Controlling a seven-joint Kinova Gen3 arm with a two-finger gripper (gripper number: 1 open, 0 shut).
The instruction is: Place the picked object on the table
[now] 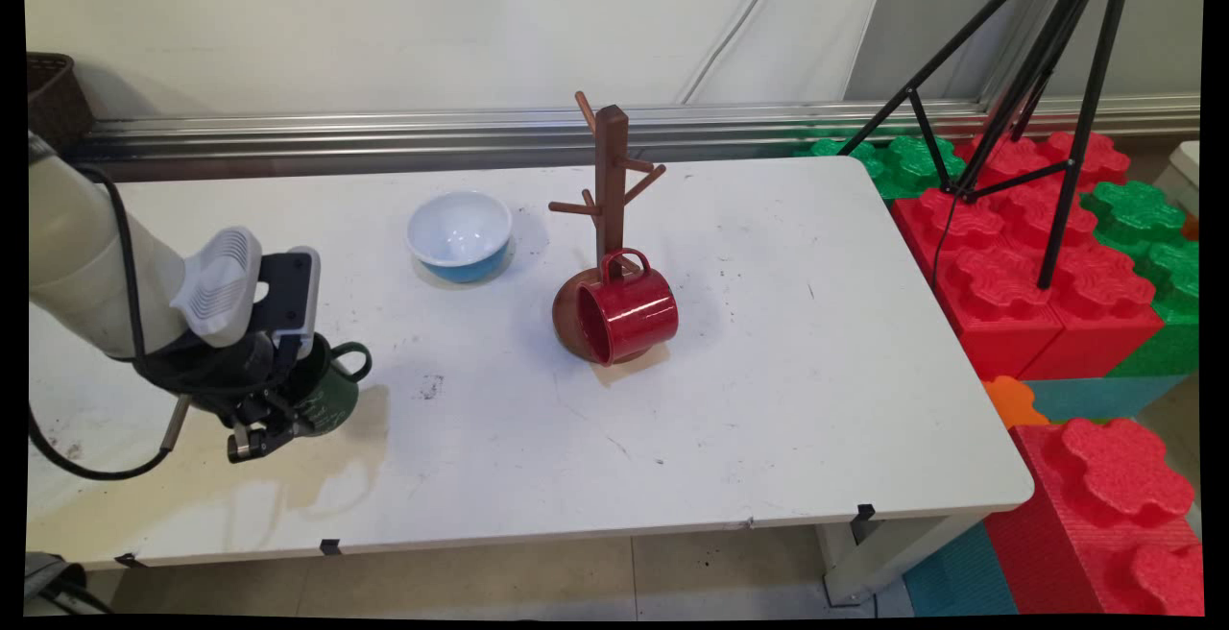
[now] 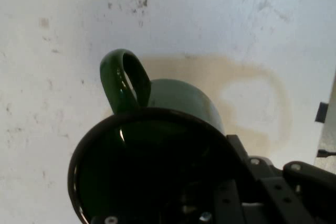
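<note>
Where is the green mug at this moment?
In the main view the green mug is at the table's left side, in the gripper, well left of the red mug and the wooden mug tree.

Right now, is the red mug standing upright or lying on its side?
On its side. The red mug lies at the wooden mug tree's base, mouth facing sideways toward the camera, handle up.
</note>
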